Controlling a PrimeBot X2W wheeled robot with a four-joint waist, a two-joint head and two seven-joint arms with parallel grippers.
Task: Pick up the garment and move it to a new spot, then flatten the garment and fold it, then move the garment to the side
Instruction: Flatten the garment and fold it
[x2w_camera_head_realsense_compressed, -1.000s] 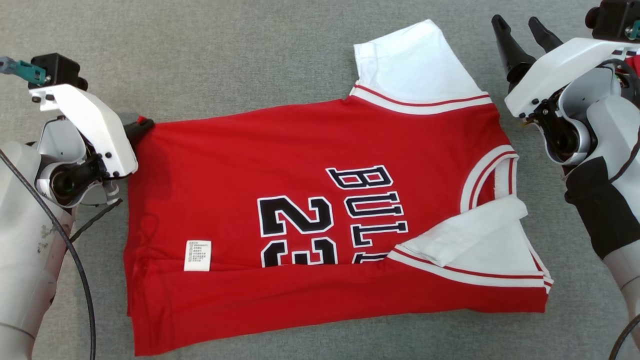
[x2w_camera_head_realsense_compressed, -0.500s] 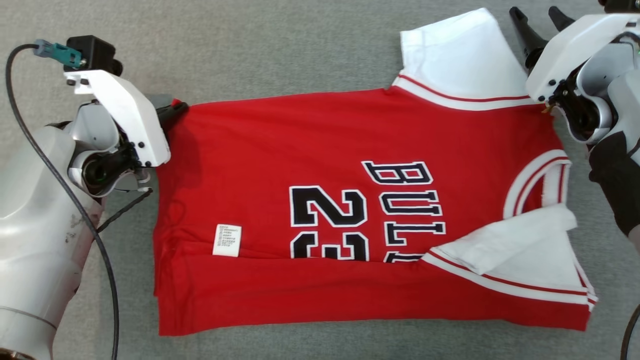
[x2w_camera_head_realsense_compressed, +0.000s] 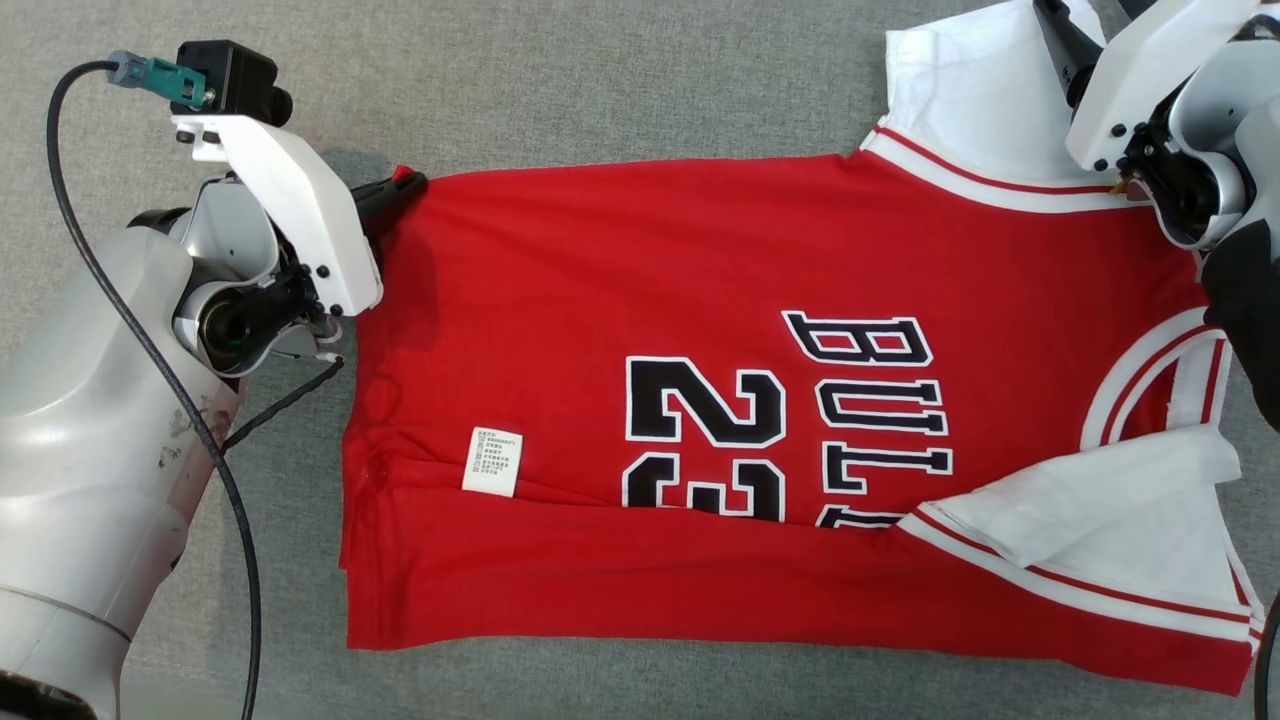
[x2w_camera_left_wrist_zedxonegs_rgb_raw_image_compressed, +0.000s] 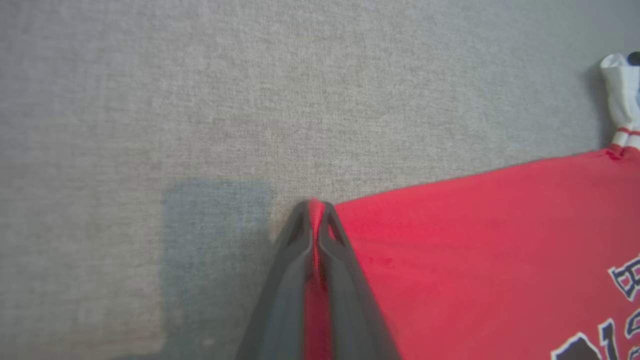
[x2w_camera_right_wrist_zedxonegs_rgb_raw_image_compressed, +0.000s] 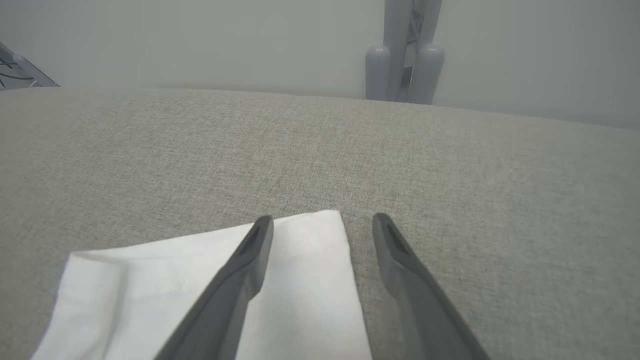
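The garment (x2w_camera_head_realsense_compressed: 700, 290), a red jersey with white sleeves and black lettering, lies spread on the grey cloth surface, its near edge folded over. My left gripper (x2w_camera_head_realsense_compressed: 405, 185) is shut on the jersey's far left hem corner; in the left wrist view the red cloth (x2w_camera_left_wrist_zedxonegs_rgb_raw_image_compressed: 475, 240) is pinched between the closed fingertips (x2w_camera_left_wrist_zedxonegs_rgb_raw_image_compressed: 316, 206). My right gripper (x2w_camera_head_realsense_compressed: 1085, 25) stands open over the far white sleeve (x2w_camera_head_realsense_compressed: 960, 90). In the right wrist view its fingers (x2w_camera_right_wrist_zedxonegs_rgb_raw_image_compressed: 322, 222) straddle the edge of that sleeve (x2w_camera_right_wrist_zedxonegs_rgb_raw_image_compressed: 175, 285), nothing held.
Grey cloth surface (x2w_camera_head_realsense_compressed: 600, 80) stretches beyond the jersey. A grey post (x2w_camera_right_wrist_zedxonegs_rgb_raw_image_compressed: 404, 65) stands past the surface's far edge against a pale wall. A black cable (x2w_camera_head_realsense_compressed: 240, 560) hangs beside my left arm. A white label (x2w_camera_head_realsense_compressed: 492, 460) lies on the jersey.
The whole head picture has shifted, so the camera moved. My left gripper keeps its pinch on the hem corner. My right gripper now stands over the white sleeve's edge instead of beside it.
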